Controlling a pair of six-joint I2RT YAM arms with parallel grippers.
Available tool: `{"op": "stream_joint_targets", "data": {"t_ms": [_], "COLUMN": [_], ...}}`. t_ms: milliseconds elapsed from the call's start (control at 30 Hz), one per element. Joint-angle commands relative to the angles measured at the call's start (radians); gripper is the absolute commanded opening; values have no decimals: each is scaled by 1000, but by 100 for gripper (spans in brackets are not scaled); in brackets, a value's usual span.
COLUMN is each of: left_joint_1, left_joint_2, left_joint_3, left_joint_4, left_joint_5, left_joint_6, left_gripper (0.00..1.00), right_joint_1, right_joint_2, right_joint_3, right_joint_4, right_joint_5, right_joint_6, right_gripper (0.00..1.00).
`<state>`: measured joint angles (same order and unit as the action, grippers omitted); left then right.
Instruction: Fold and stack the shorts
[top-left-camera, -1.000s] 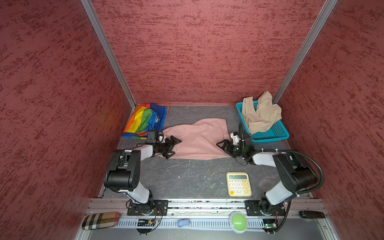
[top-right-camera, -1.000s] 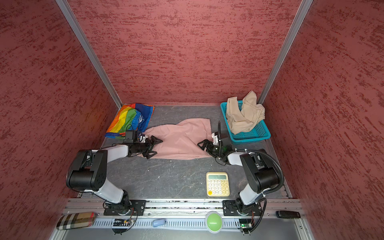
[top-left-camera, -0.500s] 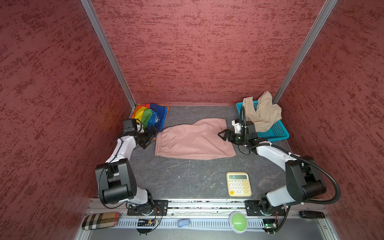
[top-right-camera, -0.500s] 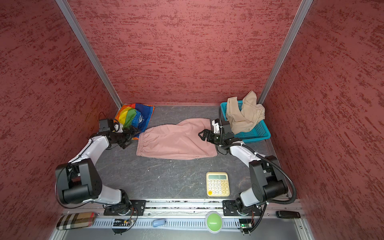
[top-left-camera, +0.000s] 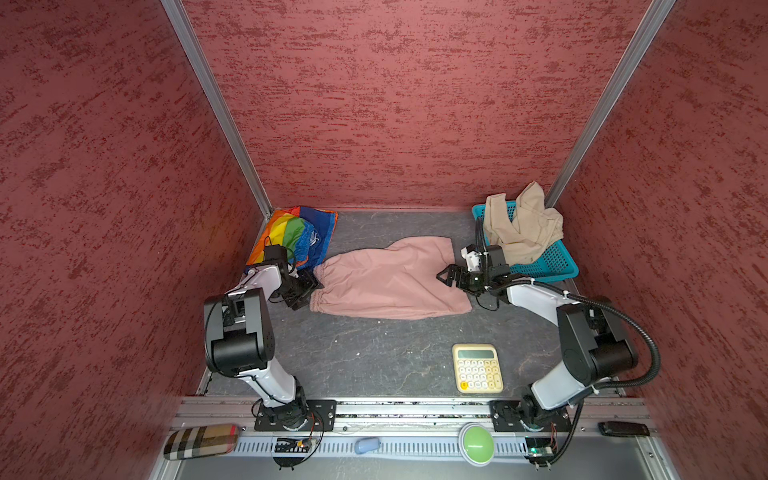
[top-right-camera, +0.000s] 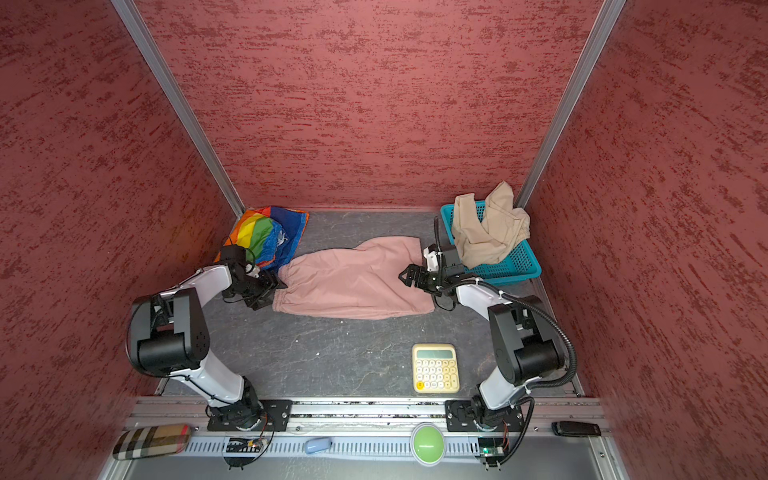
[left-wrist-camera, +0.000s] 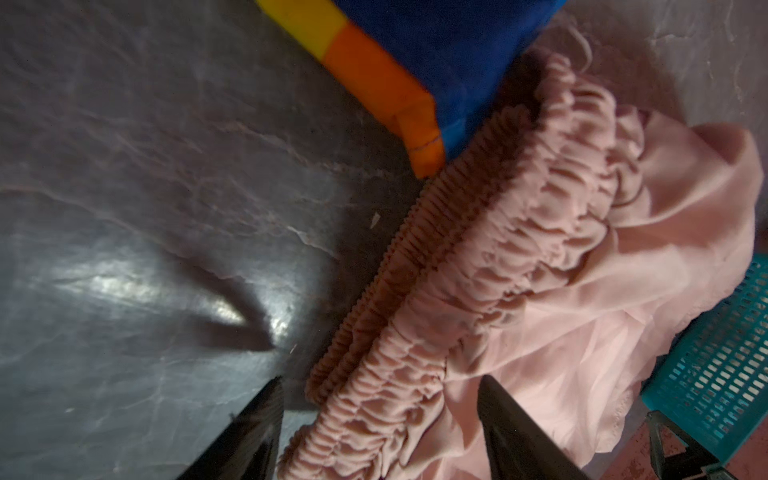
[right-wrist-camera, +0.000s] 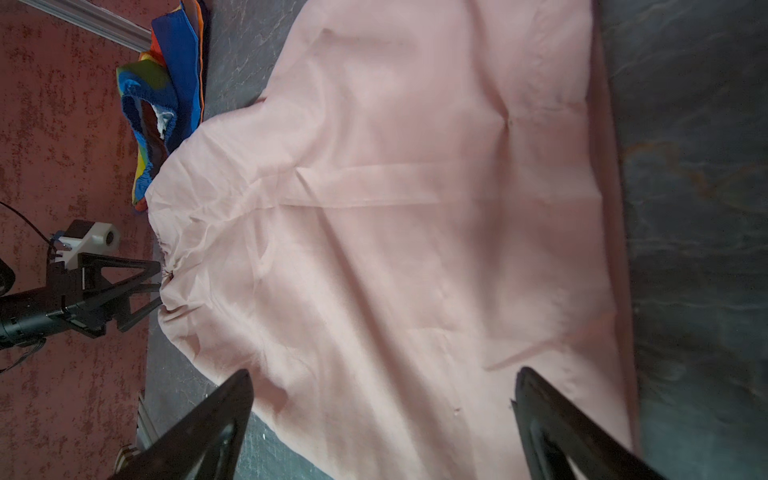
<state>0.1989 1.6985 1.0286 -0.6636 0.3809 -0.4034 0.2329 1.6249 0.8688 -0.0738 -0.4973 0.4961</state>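
Shorts of dusty pink fabric (top-left-camera: 390, 282) lie flat on the dark tabletop (top-left-camera: 374, 357). Left hand (top-left-camera: 311, 288), jaws apart, straddles their gathered waistband (left-wrist-camera: 478, 270); right hand (top-left-camera: 444, 278) hangs spread wide over the leg end. Rainbow colour-block shorts (top-left-camera: 299, 237) sit back-left; beige shorts (top-left-camera: 523, 232) fill the teal plastic basket (top-left-camera: 557, 266).

Both top views reach me bright and evenly lit from overhead, with only faint soft shadows on the table (top-left-camera: 374, 353). My left wrist feed is dimmer: a white glare patch sits on the dark surface beside a pointed shadow, and the rainbow shorts (left-wrist-camera: 374, 75) show distinct colour blocks. On the right wrist feed the pink shorts (right-wrist-camera: 415, 208) look soft and washed.
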Motion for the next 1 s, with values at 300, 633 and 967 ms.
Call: {"op": "stream_joint_targets", "data": {"t_ms": [300,633,967], "left_joint_1": [-105,-151,-190], "left_joint_2": [140,175,129], "left_joint_3": [108,116,195], "left_joint_4": [-47,-53,-148], "left_joint_5": [-158,-193,-305], "left_joint_6": [51,78,150], "left_gripper": [33,0,0], "right_joint_1": [-53,-68,-66], "right_joint_2": [32,66,80], "right_joint_3": [-27,-29,51], "right_joint_4": [52,22,-133], "right_joint_5": [-60,-32,226], "right_joint_6": [-19,-25,-94], "right_gripper": [99,99,99]}}
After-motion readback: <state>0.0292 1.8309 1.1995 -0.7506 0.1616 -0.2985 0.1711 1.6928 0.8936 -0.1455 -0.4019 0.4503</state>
